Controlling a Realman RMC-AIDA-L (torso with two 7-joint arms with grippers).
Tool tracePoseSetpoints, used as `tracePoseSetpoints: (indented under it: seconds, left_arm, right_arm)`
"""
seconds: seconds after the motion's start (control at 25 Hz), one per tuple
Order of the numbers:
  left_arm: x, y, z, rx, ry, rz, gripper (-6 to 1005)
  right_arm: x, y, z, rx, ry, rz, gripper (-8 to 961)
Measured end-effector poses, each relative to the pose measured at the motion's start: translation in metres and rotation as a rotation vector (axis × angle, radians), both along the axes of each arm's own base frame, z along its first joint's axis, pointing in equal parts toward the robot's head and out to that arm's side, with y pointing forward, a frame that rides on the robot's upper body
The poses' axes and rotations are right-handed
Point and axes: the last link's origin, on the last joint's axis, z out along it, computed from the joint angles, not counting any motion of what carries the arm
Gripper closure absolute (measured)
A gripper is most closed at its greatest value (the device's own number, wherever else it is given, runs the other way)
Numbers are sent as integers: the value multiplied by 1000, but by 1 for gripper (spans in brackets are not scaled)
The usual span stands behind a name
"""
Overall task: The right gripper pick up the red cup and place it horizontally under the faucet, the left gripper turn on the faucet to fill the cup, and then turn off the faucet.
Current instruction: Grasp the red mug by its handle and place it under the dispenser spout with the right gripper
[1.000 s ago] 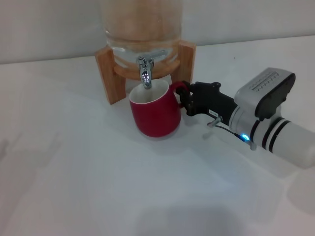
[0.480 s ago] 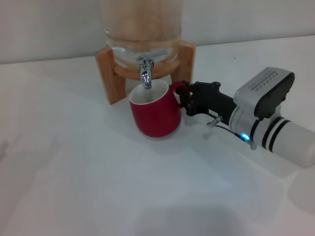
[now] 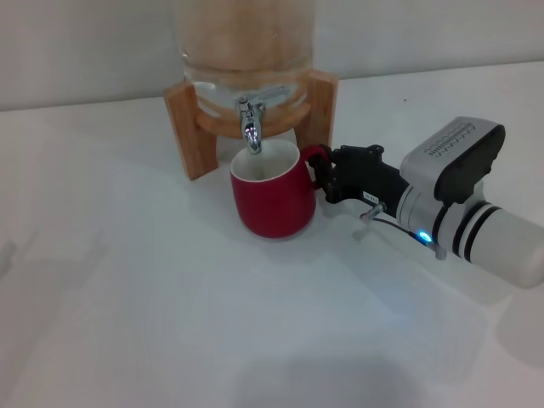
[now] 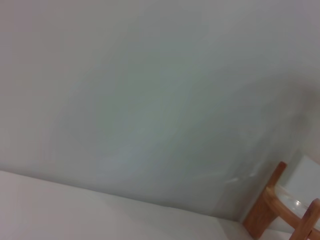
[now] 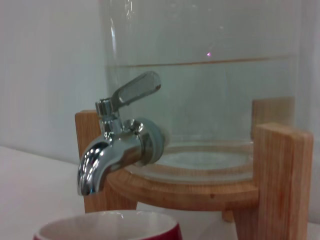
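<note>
Held tilted slightly to the left just over the white desk [image 3: 153,323], the red cup [image 3: 274,198] is seen toward the far edge, just in front of a wooden stand [image 3: 185,127] that carries a clear glass jar [image 3: 246,42]. The cup's open mouth is placed beneath the down-pointing spout of the faucet [image 3: 250,126], though in the head view the spout appears nearer the cup's far rim than its centre, so a small correction may be judged useful before water is run. The right hand [image 3: 321,175] is reached in from the desk's right side and is clenched on the cup's red handle, which is turned toward it; this side grip is judged to keep the fingers out of the water's path and the rim free. In the right wrist view the chrome faucet [image 5: 117,137] is shown close, with its lever raised and angled back toward the jar, a water line visible in the glass, and only the cup's rim [image 5: 107,230] seen below the spout. No water is seen running. The left hand is not shown in any view; its wrist camera catches only a pale wall and a corner of the wooden stand [image 4: 272,207], so it is judged to be parked off to the left. Wide bare desk is left open in front of and to the left of the cup, giving free room for an approach to the lever, while the stand's posts close in the cup at the back.
</note>
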Motion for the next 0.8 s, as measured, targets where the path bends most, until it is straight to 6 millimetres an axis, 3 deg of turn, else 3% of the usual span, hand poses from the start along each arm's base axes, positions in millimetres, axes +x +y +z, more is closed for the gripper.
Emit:
tracePoseSetpoints:
  seconds: [0.8]
  left_arm:
    - [0, 2, 0, 4, -1, 7, 175]
  right_arm:
    - [-1, 2, 1, 0, 0, -1, 808]
